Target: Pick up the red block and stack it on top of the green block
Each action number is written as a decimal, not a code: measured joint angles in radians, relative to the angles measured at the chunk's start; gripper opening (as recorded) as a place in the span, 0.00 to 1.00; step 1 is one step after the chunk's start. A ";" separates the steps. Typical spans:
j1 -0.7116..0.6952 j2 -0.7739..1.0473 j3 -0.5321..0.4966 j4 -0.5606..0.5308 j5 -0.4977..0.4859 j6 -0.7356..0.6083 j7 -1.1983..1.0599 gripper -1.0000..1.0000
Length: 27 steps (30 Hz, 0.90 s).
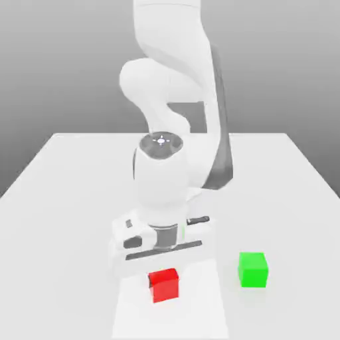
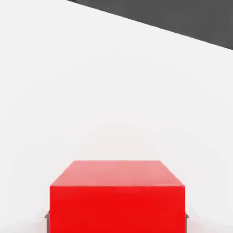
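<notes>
Saw a white Franka Panda arm (image 1: 174, 113) bent down over a white table (image 1: 60, 192), its hand low above the surface near the front edge. Found the gripper (image 1: 163, 269) directly over the red block (image 1: 165, 285), which sat flat on the table right under the hand. From the hand view, noticed the red block (image 2: 117, 202) large and close, with thin grey fingertips (image 2: 46, 220) just beside its two opposite side faces, one at each lower corner. Judged the fingers spread roughly as wide as the block, straddling it; could not tell whether touching its sides or just clear of them, so no firm grip confirmed. Placed the green block (image 1: 253, 269) at about 3 o'clock from the red block in the exterior view, well apart from it, resting on the table on its own, square and upright. Noted a dark band (image 2: 182, 18) past the far table edge in the hand view.
</notes>
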 joint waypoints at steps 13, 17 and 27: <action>0.193 -0.314 0.102 -0.046 -0.008 -0.265 0.242 0.00; 0.287 -0.358 0.179 -0.053 -0.003 -0.302 0.410 0.00; 0.305 -0.161 0.167 -0.046 -0.098 -0.115 0.513 1.00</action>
